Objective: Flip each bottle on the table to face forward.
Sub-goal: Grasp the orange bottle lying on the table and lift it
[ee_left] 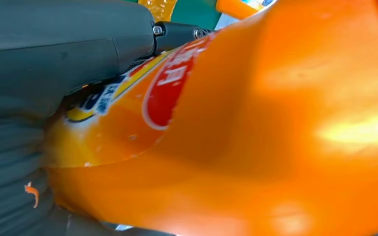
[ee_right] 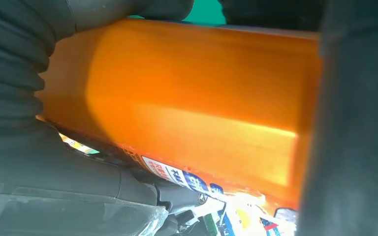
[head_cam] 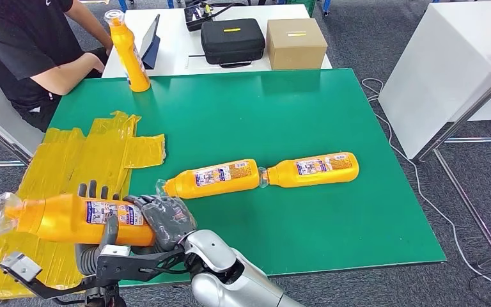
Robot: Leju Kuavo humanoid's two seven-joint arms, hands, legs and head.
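My right hand holds one orange bottle (head_cam: 70,219) sideways above the table's near left corner, its clear cap pointing left. My left hand (head_cam: 99,246) is open around its middle, with fingers behind and thumb in front. My right hand (head_cam: 166,220) grips its base end. Up close, the left wrist view shows the bottle (ee_left: 256,137) against my left hand (ee_left: 54,49). In the right wrist view the bottle (ee_right: 187,98) lies in my right hand (ee_right: 54,182). Two more orange bottles (head_cam: 214,177) (head_cam: 313,169) lie end to end on the green table (head_cam: 332,115). Another bottle (head_cam: 130,54) stands upright at the back left.
Crumpled yellow sheets (head_cam: 96,153) cover the table's left side. A person in black (head_cam: 25,45) sits at the back left beside the upright bottle. A white table behind holds a black case (head_cam: 233,40) and a cardboard box (head_cam: 296,43).
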